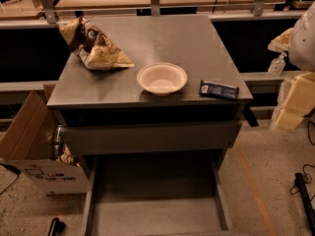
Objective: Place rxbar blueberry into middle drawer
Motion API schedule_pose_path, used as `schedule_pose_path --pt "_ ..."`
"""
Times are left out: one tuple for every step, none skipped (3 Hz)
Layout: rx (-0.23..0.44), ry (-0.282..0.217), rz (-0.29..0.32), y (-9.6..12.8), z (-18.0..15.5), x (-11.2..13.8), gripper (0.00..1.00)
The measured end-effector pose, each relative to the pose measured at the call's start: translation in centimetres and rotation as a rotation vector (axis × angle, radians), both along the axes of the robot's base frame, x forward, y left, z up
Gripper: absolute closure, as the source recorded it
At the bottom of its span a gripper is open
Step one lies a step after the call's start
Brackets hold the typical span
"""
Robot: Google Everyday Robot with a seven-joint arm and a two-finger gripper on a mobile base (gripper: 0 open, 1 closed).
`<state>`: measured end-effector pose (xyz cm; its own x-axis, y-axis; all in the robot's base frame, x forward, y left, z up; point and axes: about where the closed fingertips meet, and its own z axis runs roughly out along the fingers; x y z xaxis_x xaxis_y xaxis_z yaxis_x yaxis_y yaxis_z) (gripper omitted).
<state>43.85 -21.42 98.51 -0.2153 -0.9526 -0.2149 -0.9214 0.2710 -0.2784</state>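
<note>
Left of the white bowl slumps a tan-and-brown chip bag. Just right of the bowl, on the grey cabinet top, lies the rxbar blueberry, flat, dark navy, white print. Below the bowl the middle drawer stands pulled out, and far right hangs the pale gripper, its grip impossible to tell.

The rxbar blueberry is a small flat bar in a dark navy wrapper with pale print. It lies flat on the grey counter near the front right corner, its long side roughly along the front edge. The middle drawer stands pulled out below, a wide grey tray with thin low side walls and a flat floor. The gripper hangs at the right edge of view, well apart from the bar.
</note>
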Motion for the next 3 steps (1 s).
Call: schedule_pose_path --pt "0.000 0.000 0.000 0.0 0.0 0.0 0.00" --pt "0.054 0.014 -0.012 -0.2 -1.7 3.3 0.00" --pt "0.141 0.047 -0.038 -0.4 -4.5 8.7 0.00"
